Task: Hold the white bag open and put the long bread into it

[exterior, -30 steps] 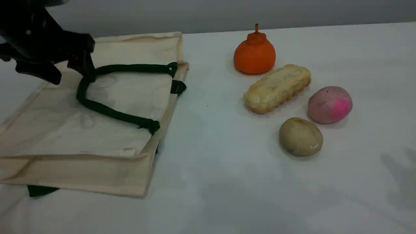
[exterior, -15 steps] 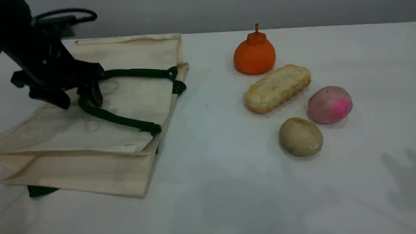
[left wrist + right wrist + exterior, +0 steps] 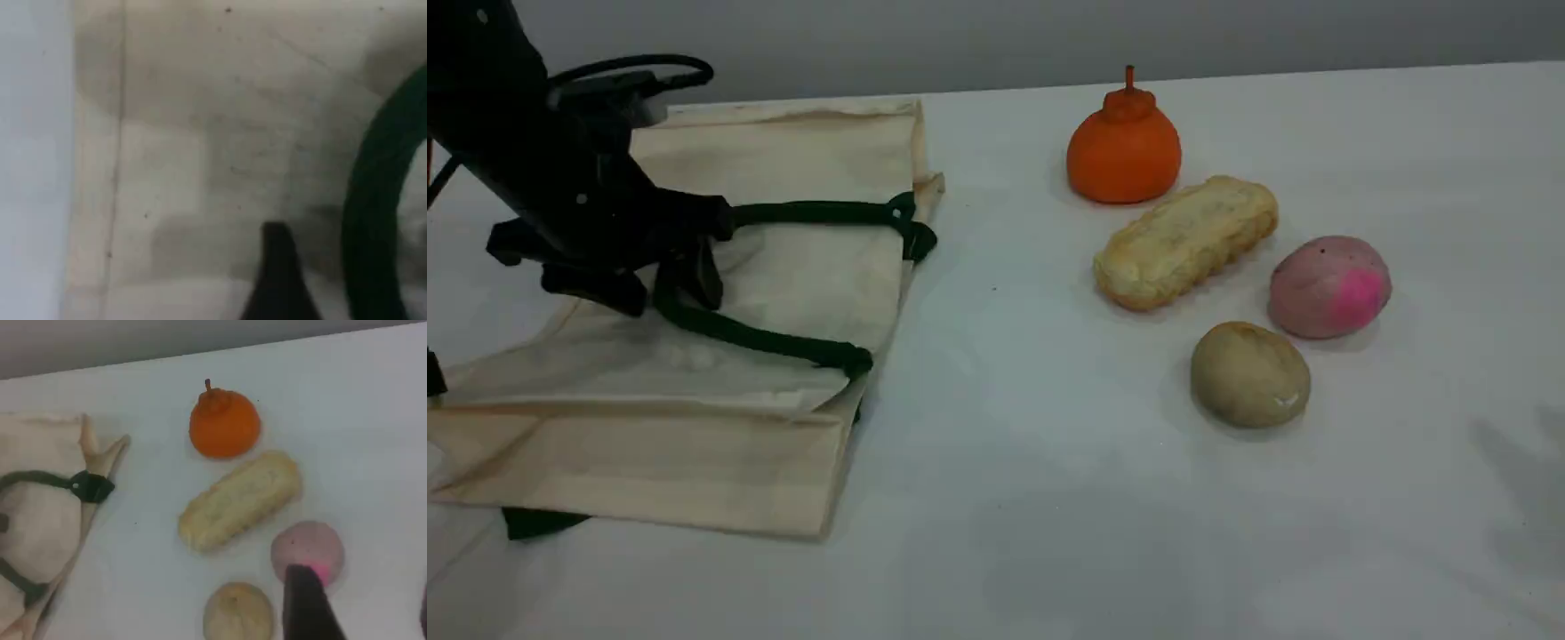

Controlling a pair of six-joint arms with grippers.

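1. The white bag [image 3: 694,356] lies flat on the left half of the bench [image 3: 1049,498], its mouth edge facing the foods. The left pincer [image 3: 667,280] is down on the cloth at the bend of the upper green handle [image 3: 818,213]. The handle's rope runs off from it toward 3 o'clock and toward 4 o'clock.
2. In the left wrist view one dark fingertip [image 3: 280,280] rests on the cloth with the handle [image 3: 373,220] curving just beside it at 3 o'clock. The jaws look partly apart, and I cannot tell whether the rope is gripped yet.
3. The long bread [image 3: 1185,240] lies well apart from the bag, at about 3 o'clock from its mouth. Its long axis runs from 8 o'clock to 2 o'clock. An orange fruit [image 3: 1125,147] is just beside its far end, a pink bun [image 3: 1329,286] is at its 4 o'clock, and a beige bun [image 3: 1249,373] lies nearer the camera.
4. The right pincer [image 3: 363,607] is out of the scene view. Its wrist view shows the bread [image 3: 240,500] ahead at 11 o'clock, with one fingertip over the pink bun [image 3: 307,550]. The jaws appear apart and hold nothing.
5. The right arm is clearly nearer the bread, so the pick likely falls to it, closing across the loaf's short width.
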